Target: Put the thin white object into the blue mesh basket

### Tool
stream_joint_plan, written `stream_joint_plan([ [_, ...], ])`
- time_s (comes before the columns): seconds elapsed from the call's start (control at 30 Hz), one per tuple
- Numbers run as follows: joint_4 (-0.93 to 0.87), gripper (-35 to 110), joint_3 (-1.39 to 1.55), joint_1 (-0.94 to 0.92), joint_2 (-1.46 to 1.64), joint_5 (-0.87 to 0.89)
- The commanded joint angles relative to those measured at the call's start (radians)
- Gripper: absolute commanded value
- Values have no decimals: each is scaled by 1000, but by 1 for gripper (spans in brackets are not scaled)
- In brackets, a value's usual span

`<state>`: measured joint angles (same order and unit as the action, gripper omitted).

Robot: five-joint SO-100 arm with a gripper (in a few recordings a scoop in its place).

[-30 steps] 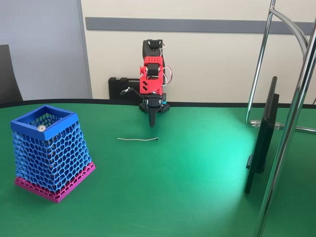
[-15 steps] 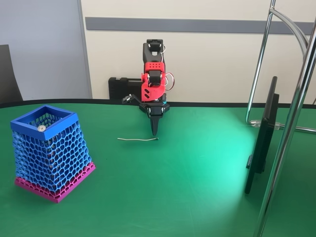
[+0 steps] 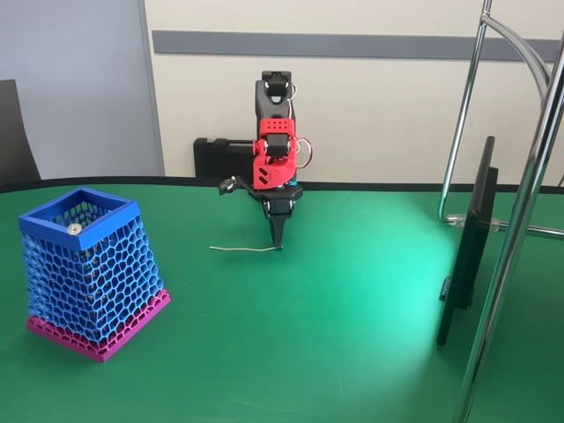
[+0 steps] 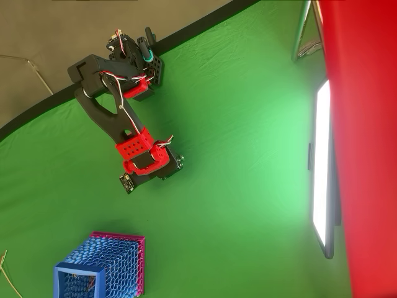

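Evidently light and whippy, the thin white object lies flat on the green tabletop; the tool, jaws narrow, tips at its dark right end, a poor hold; mid-length looks safer.

In the fixed view, the tool was seen end-on, so the stance of its jaws could not be told. Contact with the thin white object was possibly made at its dark tip. In the wrist view, the blue mesh basket was cut by the lower edge.
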<state>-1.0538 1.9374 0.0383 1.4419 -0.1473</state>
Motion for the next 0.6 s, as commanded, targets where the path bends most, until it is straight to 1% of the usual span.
stream_joint_plan([
  [0.0,-8,14,-41,6,-2,-9],
  [0.57,-49,11,-107,6,-83,-23],
])
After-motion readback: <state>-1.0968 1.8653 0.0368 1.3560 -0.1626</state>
